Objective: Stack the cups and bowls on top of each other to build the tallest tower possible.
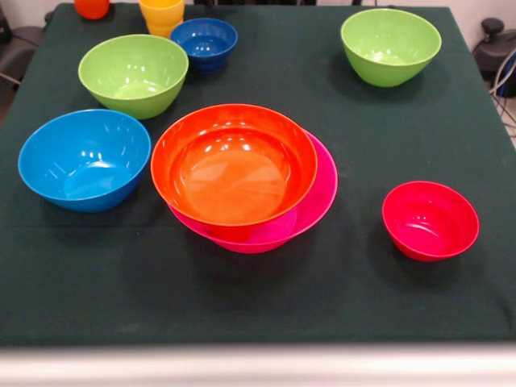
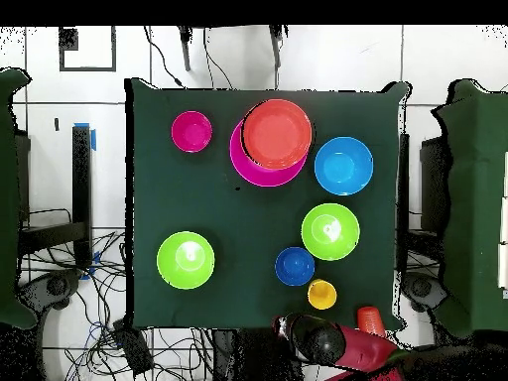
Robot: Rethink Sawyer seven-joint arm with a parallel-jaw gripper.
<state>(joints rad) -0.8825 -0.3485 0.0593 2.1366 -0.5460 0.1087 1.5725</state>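
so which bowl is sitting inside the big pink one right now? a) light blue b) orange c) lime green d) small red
b: the orange bowl rests in the pink bowl, off-centre toward one side, while the light blue bowl, both lime green bowls and the small red bowl each stand alone on the cloth.

My table [image 1: 266, 306] is covered in dark green cloth. Near its middle sits the wide glossy pink plastic bowl [image 1: 318, 201], carrying the orange plastic bowl [image 1: 234, 165]. Just left of them rests the light blue plastic bowl [image 1: 85, 160], and to the near right, apart, the small red plastic bowl [image 1: 430, 219]. Farther back stand two lime green plastic bowls [image 1: 133, 74], one left and one right, the small dark blue plastic bowl [image 1: 204, 42], the yellow plastic cup [image 1: 161, 16] and the orange plastic cup [image 1: 91, 8].
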